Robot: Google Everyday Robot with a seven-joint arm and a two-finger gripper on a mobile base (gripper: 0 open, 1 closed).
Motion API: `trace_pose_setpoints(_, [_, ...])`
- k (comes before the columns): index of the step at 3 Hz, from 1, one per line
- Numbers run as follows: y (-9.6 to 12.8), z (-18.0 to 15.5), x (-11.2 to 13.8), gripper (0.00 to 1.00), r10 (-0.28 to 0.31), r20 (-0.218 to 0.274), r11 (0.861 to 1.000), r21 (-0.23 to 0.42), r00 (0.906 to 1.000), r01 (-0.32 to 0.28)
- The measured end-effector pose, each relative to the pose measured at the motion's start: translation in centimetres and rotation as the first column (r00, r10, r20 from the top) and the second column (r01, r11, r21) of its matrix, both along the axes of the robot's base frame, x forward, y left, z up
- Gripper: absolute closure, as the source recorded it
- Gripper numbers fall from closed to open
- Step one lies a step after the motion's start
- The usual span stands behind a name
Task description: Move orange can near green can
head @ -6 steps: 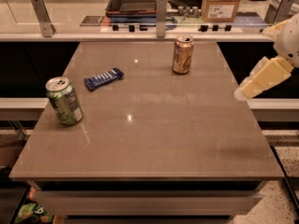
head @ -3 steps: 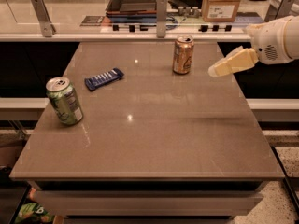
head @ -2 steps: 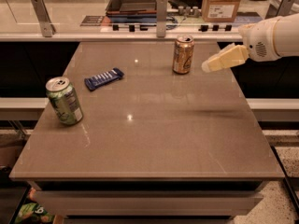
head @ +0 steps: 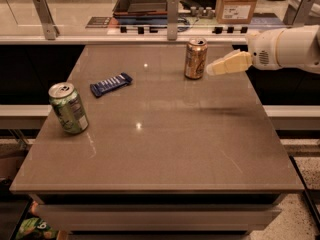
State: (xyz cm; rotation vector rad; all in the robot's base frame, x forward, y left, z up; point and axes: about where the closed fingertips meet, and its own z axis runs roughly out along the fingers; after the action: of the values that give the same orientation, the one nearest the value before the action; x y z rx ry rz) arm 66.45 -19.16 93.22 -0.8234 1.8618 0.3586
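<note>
Bronze-toned body, silver top: the orange can [head: 195, 58] stands upright at the far side of the worktop [head: 165, 154], right of centre, unmoved. The change is all mine. My hand [head: 214, 68] has swung in from the right edge, farther and leftward, and its pale tip now sits just beside the can's right flank, about mid-height. Touching or barely apart: cannot tell. Cannot tell how far the hand is open either; it has hold of nothing. The green can [head: 68, 108] is upright at the near left, well apart, same spot as before. A blue snack bar [head: 111, 84] lies between the cans, left of centre. Judgement: approach nearly done, grasp not yet made, the whole carry to the left still ahead. Risk: tipping the can with a sideways nudge.
</note>
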Motion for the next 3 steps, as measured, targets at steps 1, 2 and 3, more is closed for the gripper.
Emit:
trace_pose_setpoints(1, [2.4, -1.5, 1.9, 0.00, -0.026, 0.053, 0.997, 0.069, 0.9983, 0.022])
trace_pose_setpoints(2, [2.7, -1.8, 2.3, 0.00, -0.022, 0.043, 0.997, 0.072, 0.9988, 0.019])
trace_pose_setpoints(3, [3.4, -2.7, 4.4, 0.00, -0.019, 0.037, 0.996, 0.092, 0.9992, 0.016])
